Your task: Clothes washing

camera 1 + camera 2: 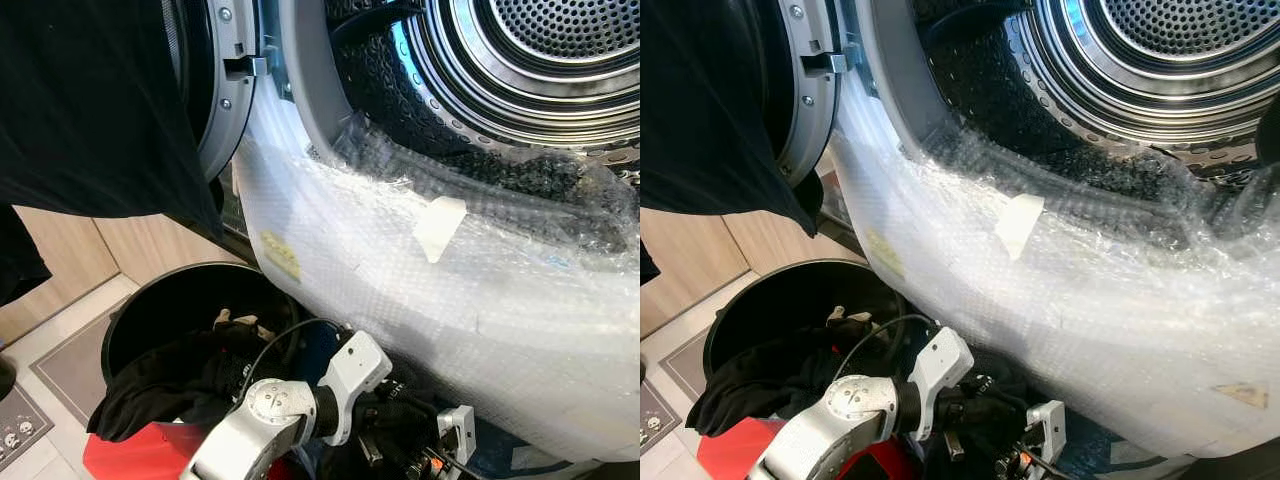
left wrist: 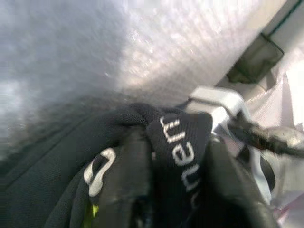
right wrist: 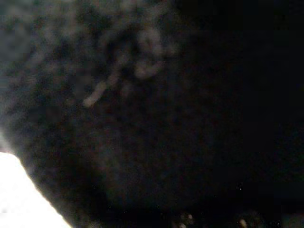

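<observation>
The washing machine drum stands open above me, its lower front covered in bubble wrap. Below it, my left gripper is shut on a black garment with white lettering, pinched between the two black fingers. In the left eye view that gripper sits low beside the bubble wrap, buried in dark cloth. A black round bin at lower left holds more dark clothes. The right wrist view is very dark, with blurred black fabric close to the camera.
A large black cloth hangs at the upper left in front of the open machine door. A red item lies under the bin's clothes. Wooden cabinet fronts and a pale tiled floor lie to the left.
</observation>
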### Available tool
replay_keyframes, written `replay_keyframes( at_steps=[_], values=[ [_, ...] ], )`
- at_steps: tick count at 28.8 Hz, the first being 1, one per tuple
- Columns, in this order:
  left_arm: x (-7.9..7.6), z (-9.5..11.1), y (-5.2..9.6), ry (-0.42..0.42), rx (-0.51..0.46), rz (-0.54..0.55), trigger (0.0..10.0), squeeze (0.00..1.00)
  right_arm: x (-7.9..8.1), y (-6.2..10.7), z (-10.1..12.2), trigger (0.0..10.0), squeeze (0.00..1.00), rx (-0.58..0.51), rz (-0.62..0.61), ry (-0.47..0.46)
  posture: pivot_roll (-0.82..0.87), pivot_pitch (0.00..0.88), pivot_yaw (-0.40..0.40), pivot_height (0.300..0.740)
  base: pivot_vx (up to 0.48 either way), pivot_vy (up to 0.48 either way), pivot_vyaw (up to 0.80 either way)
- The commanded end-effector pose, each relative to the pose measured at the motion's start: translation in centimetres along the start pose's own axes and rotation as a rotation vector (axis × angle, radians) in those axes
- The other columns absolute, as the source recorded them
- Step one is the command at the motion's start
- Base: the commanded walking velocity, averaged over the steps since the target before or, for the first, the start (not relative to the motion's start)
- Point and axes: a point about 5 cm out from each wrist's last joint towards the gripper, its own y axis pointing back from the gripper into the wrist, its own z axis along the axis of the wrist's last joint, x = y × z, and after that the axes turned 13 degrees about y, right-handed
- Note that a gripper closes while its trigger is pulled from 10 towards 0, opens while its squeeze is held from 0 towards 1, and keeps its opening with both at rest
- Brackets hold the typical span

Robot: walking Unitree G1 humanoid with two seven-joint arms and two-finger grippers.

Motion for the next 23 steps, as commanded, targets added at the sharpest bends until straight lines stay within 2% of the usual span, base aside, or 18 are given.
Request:
replay_keyframes(
  at_steps=[1,4,13,15,16,18,23],
  values=[
    [-0.8,1.4,0.0,-0.026,-0.052,-0.041,10.0,1.0,0.4,-0.3,0.2,0.0,0.0,0.008,0.038,0.013,0.09,0.044,-0.027,0.74,0.0,0.0,0.0],
    [-0.9,1.5,0.5,-0.017,-0.051,-0.042,10.0,1.0,0.4,-0.4,0.0,0.0,0.0,0.036,0.049,0.034,0.09,0.059,-0.021,0.74,0.0,0.0,0.0],
    [-0.4,1.0,2.6,-0.034,-0.005,-0.008,10.0,1.0,0.6,-0.4,0.3,0.0,0.0,-0.007,0.062,0.012,0.1,0.068,-0.009,0.74,0.0,0.0,0.0],
    [0.3,1.4,3.8,-0.029,-0.009,0.025,10.0,1.0,1.0,-0.4,0.3,0.0,0.0,-0.003,0.089,0.021,0.1,0.071,-0.004,0.74,0.0,0.0,0.0],
    [0.3,1.4,3.9,-0.029,-0.01,0.025,10.0,1.0,1.0,-0.4,0.3,0.0,0.0,-0.003,0.091,0.023,0.1,0.071,-0.004,0.74,0.0,0.0,0.0],
    [0.5,1.6,4.8,-0.039,0.002,0.039,10.0,1.0,0.6,-0.4,0.4,0.0,0.0,-0.008,0.051,0.025,0.11,0.072,0.002,0.74,0.0,0.0,0.0],
    [0.5,1.3,6.0,-0.052,0.028,0.037,10.0,1.0,0.7,-0.5,0.5,0.0,0.0,-0.017,0.069,0.021,0.11,0.079,0.007,0.74,0.0,0.0,0.0]
  ],
)
